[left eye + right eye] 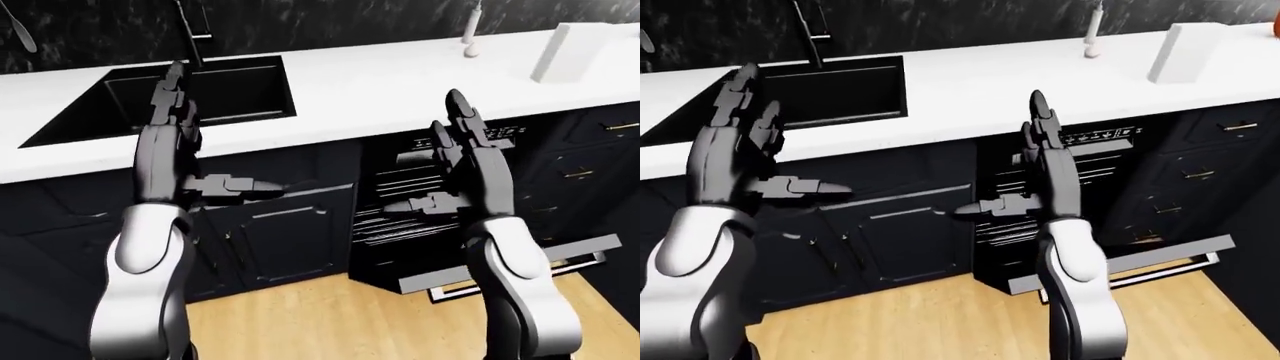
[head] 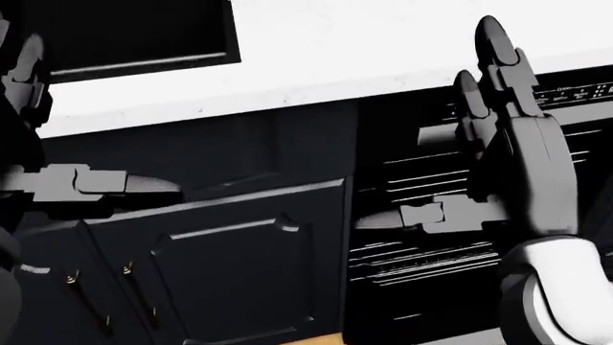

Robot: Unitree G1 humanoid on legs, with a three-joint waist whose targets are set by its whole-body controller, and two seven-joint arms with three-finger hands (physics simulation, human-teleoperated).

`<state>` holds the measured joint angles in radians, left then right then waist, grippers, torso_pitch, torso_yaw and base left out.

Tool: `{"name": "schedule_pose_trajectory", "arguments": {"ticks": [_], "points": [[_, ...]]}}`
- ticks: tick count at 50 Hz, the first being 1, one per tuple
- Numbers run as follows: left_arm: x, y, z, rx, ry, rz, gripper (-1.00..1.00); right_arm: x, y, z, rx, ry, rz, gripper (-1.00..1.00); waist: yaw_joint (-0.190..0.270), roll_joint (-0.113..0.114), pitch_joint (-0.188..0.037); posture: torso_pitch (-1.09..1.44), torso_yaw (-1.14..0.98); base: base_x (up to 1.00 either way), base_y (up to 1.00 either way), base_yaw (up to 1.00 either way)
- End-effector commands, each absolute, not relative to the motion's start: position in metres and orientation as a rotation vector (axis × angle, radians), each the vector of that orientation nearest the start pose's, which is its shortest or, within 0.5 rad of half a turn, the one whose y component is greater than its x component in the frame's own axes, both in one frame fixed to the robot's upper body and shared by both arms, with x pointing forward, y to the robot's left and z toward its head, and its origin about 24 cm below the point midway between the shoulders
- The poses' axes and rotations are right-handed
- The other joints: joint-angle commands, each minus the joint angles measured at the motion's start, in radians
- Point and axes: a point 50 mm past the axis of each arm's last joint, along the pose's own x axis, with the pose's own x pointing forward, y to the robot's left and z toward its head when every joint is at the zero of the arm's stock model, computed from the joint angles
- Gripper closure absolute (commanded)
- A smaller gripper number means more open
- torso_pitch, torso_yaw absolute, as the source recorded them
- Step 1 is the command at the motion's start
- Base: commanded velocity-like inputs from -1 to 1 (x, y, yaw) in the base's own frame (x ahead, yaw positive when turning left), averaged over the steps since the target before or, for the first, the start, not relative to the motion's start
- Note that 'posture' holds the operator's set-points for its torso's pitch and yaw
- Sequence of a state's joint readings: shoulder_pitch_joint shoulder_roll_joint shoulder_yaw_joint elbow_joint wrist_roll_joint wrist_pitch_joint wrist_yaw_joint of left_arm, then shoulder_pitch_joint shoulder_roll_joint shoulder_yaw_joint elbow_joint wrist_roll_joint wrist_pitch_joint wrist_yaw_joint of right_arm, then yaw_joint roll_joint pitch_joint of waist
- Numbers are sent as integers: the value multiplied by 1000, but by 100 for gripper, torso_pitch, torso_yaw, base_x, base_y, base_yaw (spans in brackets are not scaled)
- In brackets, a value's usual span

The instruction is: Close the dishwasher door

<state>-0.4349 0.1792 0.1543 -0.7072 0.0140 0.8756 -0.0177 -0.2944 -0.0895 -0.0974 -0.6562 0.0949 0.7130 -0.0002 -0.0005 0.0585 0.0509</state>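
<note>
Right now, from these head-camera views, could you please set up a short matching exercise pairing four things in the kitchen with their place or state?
Things:
1. dishwasher door
2. sink
3. white box
4. right hand

Places or states:
A. sunk in the countertop, at upper left of the left-eye view
B. dropped open, low over the wooden floor
C. raised, fingers spread, holding nothing
D. upright on the countertop, at upper right

Pairs: 1-B, 2-A, 3-D, 4-C

I am seeing sharp, harshly lit renders with no blur. The white countertop [image 1: 380,82] is glowing bright, while the dark cabinets [image 1: 290,225] are swallowing detail.
</note>
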Motion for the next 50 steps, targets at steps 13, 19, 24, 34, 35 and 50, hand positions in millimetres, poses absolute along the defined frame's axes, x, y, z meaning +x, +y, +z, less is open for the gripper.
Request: {"name": "schedule_pose_trajectory", "arguments": {"ticks": [13,19,24,34,35,50], "points": [[255,169,239,156,-345,66,-100,253,-159,207,-9,-308,41,-100,28,-115,-43,0,0,36,3,0],[255,167,239,156,-347,63,-100,251,-158,207,-15,-318,47,-100,21,-115,-16,0,0,12,1,0],[254,165,242,160,-347,56,-100,253,-160,209,11,-321,47,-100,2,-69,-10,0,0,0,0,0],[252,164,242,160,-355,46,-100,254,-163,213,19,-318,35,-100,1,-32,-40,0,0,0,0,-92],[252,164,243,157,-353,48,-100,254,-162,214,20,-315,38,-100,1,-40,-35,0,0,0,0,-100],[252,156,242,160,-356,32,-100,249,-167,209,17,-320,19,-100,-21,41,-22,0,0,0,0,-100]]}}
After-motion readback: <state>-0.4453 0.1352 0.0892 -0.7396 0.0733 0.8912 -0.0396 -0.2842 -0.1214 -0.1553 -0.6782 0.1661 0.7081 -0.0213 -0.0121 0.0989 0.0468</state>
